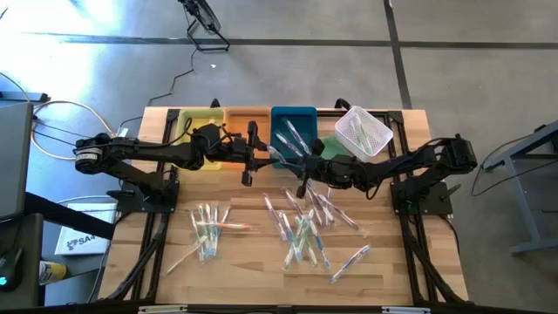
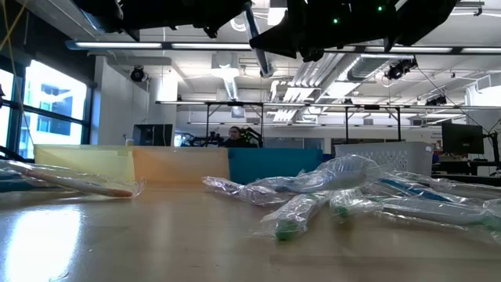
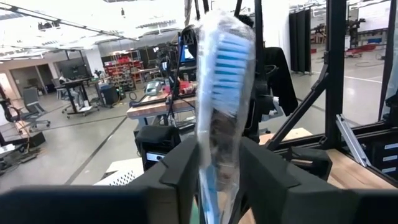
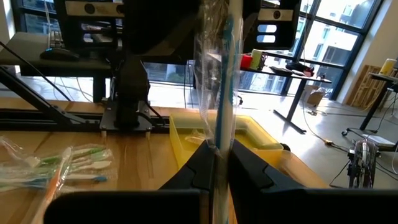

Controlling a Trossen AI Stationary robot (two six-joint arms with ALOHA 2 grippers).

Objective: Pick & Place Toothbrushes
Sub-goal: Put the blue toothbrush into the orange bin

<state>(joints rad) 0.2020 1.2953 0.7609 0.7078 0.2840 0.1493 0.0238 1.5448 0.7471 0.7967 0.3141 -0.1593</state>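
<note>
One wrapped toothbrush [image 3: 222,93] with blue and white bristles is held in the air between both grippers, just in front of the trays. My left gripper [image 3: 219,163] [image 1: 255,157] reaches in from the left and my right gripper [image 4: 219,155] [image 1: 301,167] from the right; only the right is shut on it, the left is still closing. In the low view it slants under the dark grippers as a pale stick [image 2: 260,48]. More wrapped toothbrushes lie on the table in two heaps [image 1: 209,228] [image 1: 305,228], and a few lie in the blue tray [image 1: 292,135]. My left gripper is closing on the toothbrush's wrapped handle [image 3: 217,146] between its two fingers, below the bristle head [image 3: 229,56]. The fingers come level from the table's left and lie across it. The toothbrush stands up past the fingers, clear of the table. My right gripper pinches the same toothbrush by its blue handle [image 4: 221,138] through the clear wrapper, between both fingers. The fingers come level from the table's right, across the handle. The toothbrush rises above them, lifted clear.
A yellow tray [image 1: 196,128], an orange tray [image 1: 247,120] and the blue tray's rim [image 1: 294,112] stand in a row at the far edge, with a white mesh basket [image 1: 364,133] to their right. Bare wood lies near the front edge [image 1: 261,279].
</note>
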